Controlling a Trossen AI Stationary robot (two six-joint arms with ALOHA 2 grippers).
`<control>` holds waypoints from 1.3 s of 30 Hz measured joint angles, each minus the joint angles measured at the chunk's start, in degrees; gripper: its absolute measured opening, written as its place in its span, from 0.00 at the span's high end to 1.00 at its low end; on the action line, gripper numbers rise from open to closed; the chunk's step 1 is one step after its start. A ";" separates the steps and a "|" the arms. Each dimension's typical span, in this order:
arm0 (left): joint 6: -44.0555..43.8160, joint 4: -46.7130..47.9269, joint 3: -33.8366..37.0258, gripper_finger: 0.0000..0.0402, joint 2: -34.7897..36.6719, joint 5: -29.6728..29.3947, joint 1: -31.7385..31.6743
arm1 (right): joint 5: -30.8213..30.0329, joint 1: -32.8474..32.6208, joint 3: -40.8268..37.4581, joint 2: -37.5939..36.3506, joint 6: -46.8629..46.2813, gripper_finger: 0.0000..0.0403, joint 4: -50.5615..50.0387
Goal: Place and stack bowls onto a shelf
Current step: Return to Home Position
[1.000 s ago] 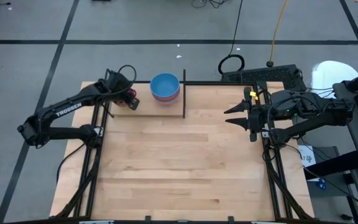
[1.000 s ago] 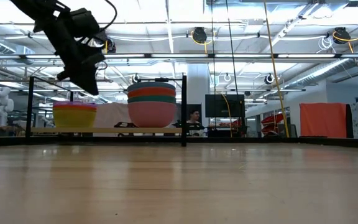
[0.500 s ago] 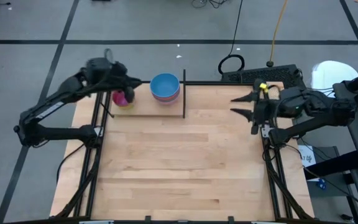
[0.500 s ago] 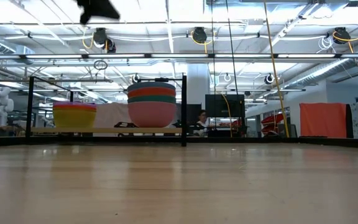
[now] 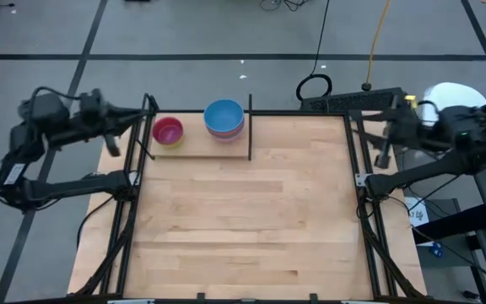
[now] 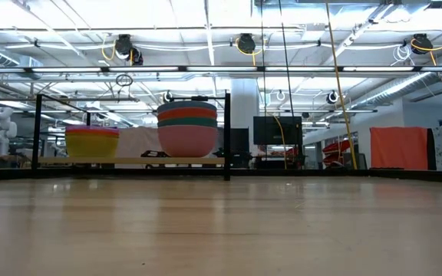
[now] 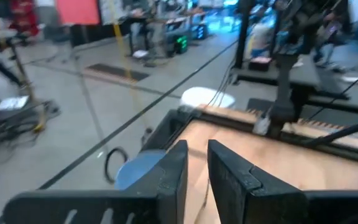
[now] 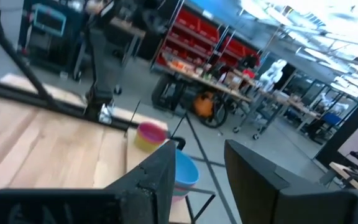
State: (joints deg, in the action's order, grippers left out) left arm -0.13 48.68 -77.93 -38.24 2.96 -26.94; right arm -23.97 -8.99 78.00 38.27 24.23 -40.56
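wood table; coiled black cable on floor; yellow cord; orange panel; red racks; monitor.

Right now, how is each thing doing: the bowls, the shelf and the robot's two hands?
Shelf: standing at the far edge of the table, loaded.
Blue-topped bowl stack: nested, upright, on the shelf.
Yellow-bottomed bowl stack: nested, upright, on the shelf, apart from the other stack.
Left hand: open a crack, empty, by the table's left edge.
Right hand: open, empty, by the table's right edge.
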 joint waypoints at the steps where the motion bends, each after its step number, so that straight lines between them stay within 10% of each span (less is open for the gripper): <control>1: -0.16 2.14 0.00 0.83 1.23 -1.09 0.00 | 0.00 0.00 0.00 -0.89 0.01 0.67 0.00; 19: -6.32 26.26 0.07 0.83 18.43 -3.64 -0.02 | 0.23 0.00 0.02 -17.59 -16.76 0.67 -17.49; 39: -13.47 32.36 0.08 0.83 36.13 -6.14 -0.09 | 0.26 0.00 0.02 -29.15 -19.23 0.67 -25.61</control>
State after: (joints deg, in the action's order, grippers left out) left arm -13.60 81.04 -77.86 -2.10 -3.18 -27.03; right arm -23.70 -8.99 78.02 9.12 5.00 -66.17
